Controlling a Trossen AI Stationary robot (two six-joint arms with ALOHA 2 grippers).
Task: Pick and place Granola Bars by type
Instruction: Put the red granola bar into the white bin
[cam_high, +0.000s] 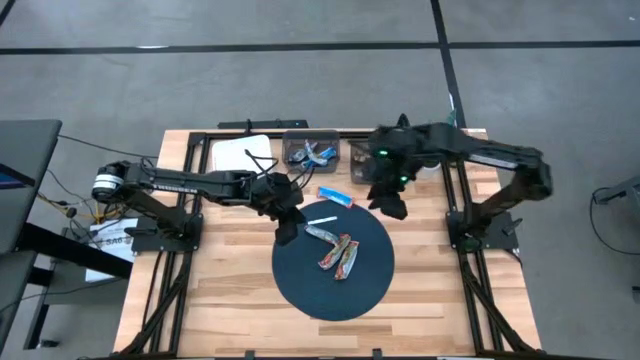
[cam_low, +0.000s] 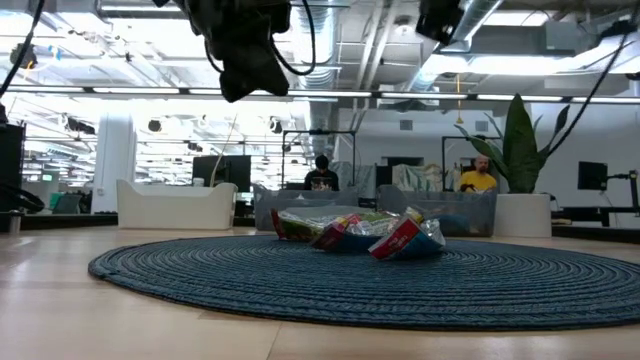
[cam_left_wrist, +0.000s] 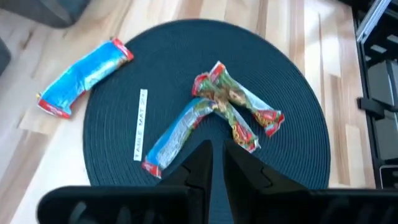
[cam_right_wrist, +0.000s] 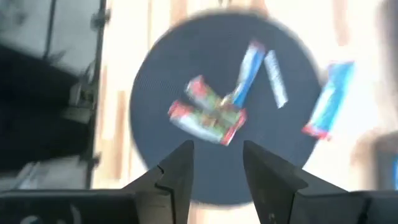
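Three granola bars (cam_high: 335, 247) lie in a crossed heap on a round dark blue mat (cam_high: 300, 285). In the left wrist view one is white-blue (cam_left_wrist: 177, 134) and two are orange-brown with red ends (cam_left_wrist: 239, 109). A bright blue bar with red ends (cam_high: 336, 197) lies flat on the wood just off the mat's far edge. More bars sit in a grey bin (cam_high: 310, 152). My left gripper (cam_high: 290, 225) hovers above the mat's left edge, nearly shut and empty (cam_left_wrist: 216, 163). My right gripper (cam_high: 390, 205) hangs above the mat's far right edge, open and empty (cam_right_wrist: 217, 168).
A thin white strip (cam_left_wrist: 140, 124) lies on the mat beside the heap. A white bin (cam_high: 240, 152) and another bin (cam_high: 362, 155) stand along the table's far edge beside the grey one. Black frame rails run down both sides of the table. Bare wood shows near the front edge.
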